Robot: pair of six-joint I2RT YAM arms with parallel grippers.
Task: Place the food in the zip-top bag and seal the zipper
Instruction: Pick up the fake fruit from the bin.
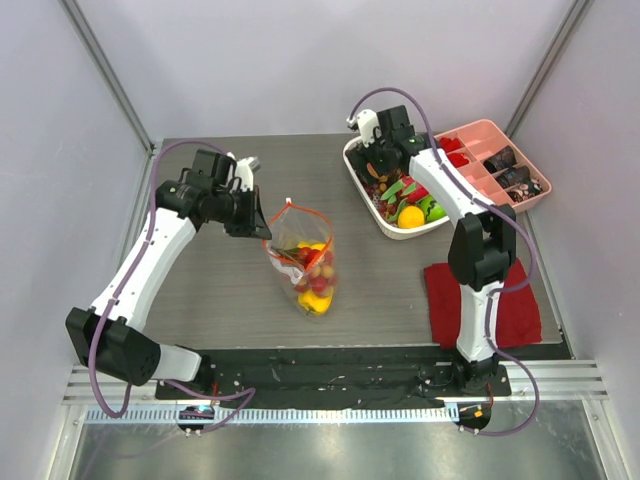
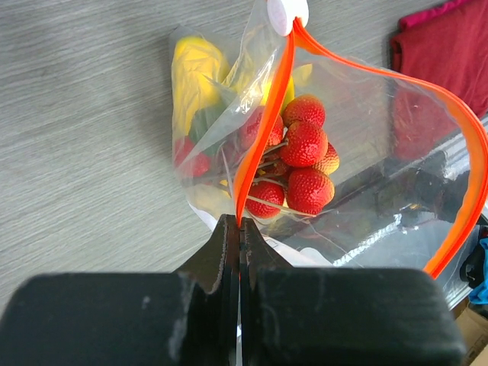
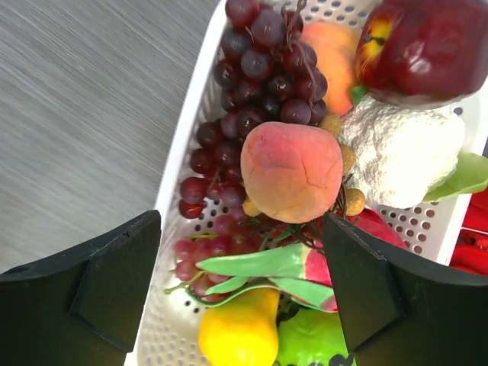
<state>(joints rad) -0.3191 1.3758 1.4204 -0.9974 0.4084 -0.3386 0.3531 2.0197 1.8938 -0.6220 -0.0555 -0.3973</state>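
The clear zip-top bag (image 1: 305, 262) stands mid-table, holding strawberries (image 2: 303, 164) and yellow pieces (image 2: 194, 80). Its orange-red zipper (image 2: 263, 133) gapes open, with a white tip (image 2: 287, 13) at the far end. My left gripper (image 1: 262, 222) is shut on the near end of the zipper strip (image 2: 240, 221) and holds the mouth up. My right gripper (image 1: 378, 160) is open and empty above the white basket (image 1: 356, 172), over an orange peach (image 3: 291, 171), purple grapes (image 3: 252, 76), a yellow piece (image 3: 238, 332) and a green piece (image 3: 309, 339).
A pink compartment tray (image 1: 497, 160) sits at the back right. A red folded cloth (image 1: 490, 300) lies at the right front, beside the right arm. In the basket there are also a red apple (image 3: 427, 46) and a white cauliflower piece (image 3: 400, 149).
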